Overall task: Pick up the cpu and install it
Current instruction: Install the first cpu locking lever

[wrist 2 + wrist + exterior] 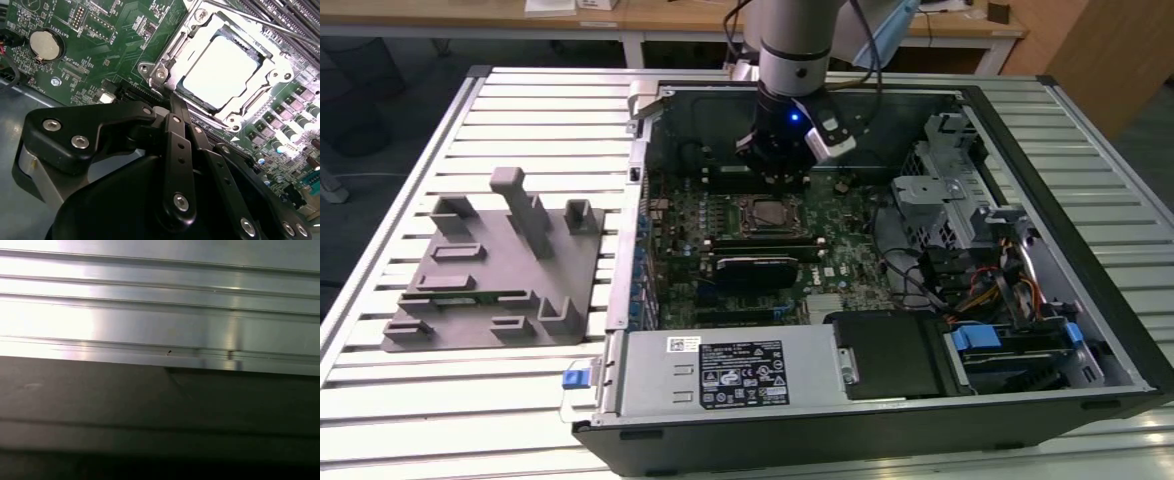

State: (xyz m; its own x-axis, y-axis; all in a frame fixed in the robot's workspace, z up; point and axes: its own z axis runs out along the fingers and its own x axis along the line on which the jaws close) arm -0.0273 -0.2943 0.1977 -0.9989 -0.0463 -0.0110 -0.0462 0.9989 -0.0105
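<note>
Hanging inside the open computer case [1067, 240], the end effector [781, 165] sits low over the far part of the green motherboard [841, 270], just beyond the black-framed socket [762, 211]. In the second wrist view the cpu [220, 72] lies flat in the socket's metal frame [160, 65], its pale silver top glaring under the light, and the black linkages of the end effector [172, 107] come to a point right at the near edge of that frame. The fingers appear drawn together with nothing between them. A round coin battery [45, 44] sits on the board well to one side. On the slatted metal tabletop [400, 400], toward the exterior view's left of the case, rests the large grey moulded tray [494, 270]. The first wrist view shows pale metal slats [160, 300] above a dark surface [160, 410].
</note>
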